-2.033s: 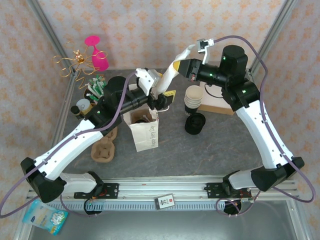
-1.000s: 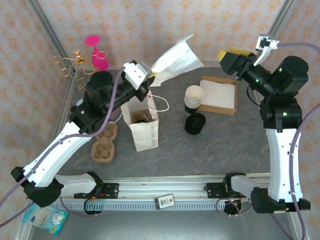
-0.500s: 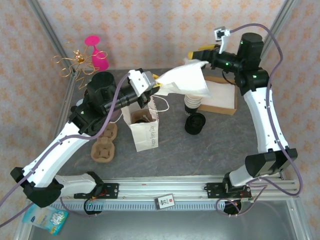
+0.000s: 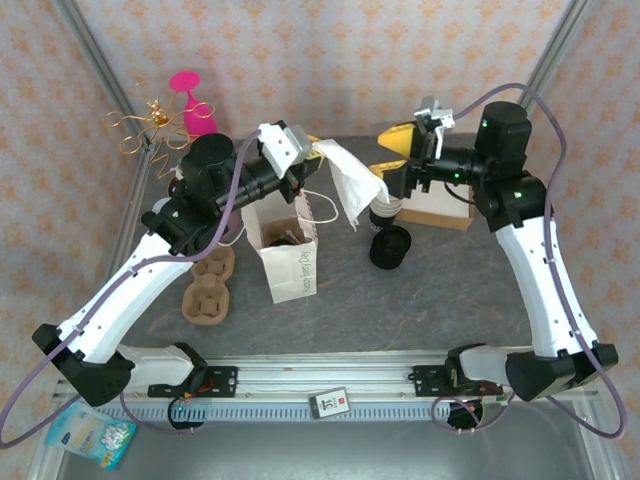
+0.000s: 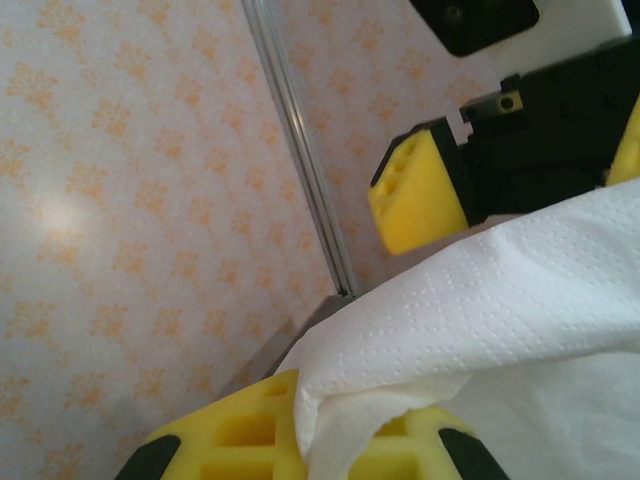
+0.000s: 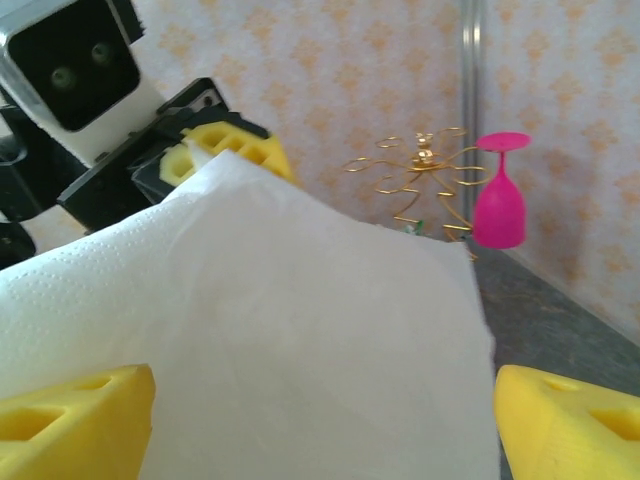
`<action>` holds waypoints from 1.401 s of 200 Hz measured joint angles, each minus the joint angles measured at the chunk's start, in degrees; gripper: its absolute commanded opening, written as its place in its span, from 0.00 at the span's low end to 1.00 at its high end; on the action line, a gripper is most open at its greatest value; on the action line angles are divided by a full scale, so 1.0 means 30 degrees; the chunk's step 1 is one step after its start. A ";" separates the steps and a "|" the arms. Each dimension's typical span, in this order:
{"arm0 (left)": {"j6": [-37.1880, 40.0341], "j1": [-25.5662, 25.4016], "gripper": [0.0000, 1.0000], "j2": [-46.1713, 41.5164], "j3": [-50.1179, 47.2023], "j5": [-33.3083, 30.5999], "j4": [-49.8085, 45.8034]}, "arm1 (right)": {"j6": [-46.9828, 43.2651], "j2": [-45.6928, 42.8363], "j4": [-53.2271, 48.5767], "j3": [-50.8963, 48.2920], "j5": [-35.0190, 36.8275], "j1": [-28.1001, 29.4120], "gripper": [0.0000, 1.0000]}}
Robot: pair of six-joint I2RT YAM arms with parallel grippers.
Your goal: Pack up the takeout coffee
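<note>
My left gripper (image 4: pixel 306 160) is shut on one corner of a white paper napkin (image 4: pixel 346 186), held above the open white paper bag (image 4: pixel 287 256). The napkin (image 5: pixel 480 300) is pinched between the yellow fingers (image 5: pixel 225 440) in the left wrist view. My right gripper (image 4: pixel 391 160) faces it from the right, open. Its yellow fingers (image 6: pixel 75 415) stand wide apart, with the napkin (image 6: pixel 300 340) spread in front of and between them, not pinched. The other arm's yellow finger (image 5: pixel 420 195) appears in the left wrist view. The takeout coffee is hidden.
A stack of lidless cups (image 4: pixel 385 208) and a stack of black lids (image 4: pixel 390 247) stand right of the bag, by a flat cardboard box (image 4: pixel 445 208). A pulp cup carrier (image 4: pixel 205 292) lies left of the bag. A pink glass (image 4: pixel 192 102) and gold wire stand (image 4: pixel 150 125) are back left.
The right arm has swung in from the far right to the napkin and its jaws have widened. The napkin, stretched sideways before, now droops from the left gripper.
</note>
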 measured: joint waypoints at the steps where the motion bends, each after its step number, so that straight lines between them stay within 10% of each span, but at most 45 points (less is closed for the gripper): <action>1: -0.0007 0.0000 0.00 0.0007 0.0000 0.0015 0.0029 | -0.0007 0.0007 0.0000 0.0000 0.0000 0.0029 0.87; 70: -0.2433 0.0000 0.00 0.0372 0.0109 0.0044 0.1384 | -0.0801 0.0036 0.0466 -0.1173 0.0903 0.2754 1.00; 160: -0.7490 0.0000 0.00 0.0612 -0.0087 0.0219 0.3461 | -0.4146 -0.1173 0.3942 -0.3133 0.7890 0.6608 1.00; 280: -1.0484 0.0000 0.00 0.0357 -0.0568 0.0699 0.3708 | -0.6105 -0.0780 0.7825 -0.3555 1.3238 0.6943 0.94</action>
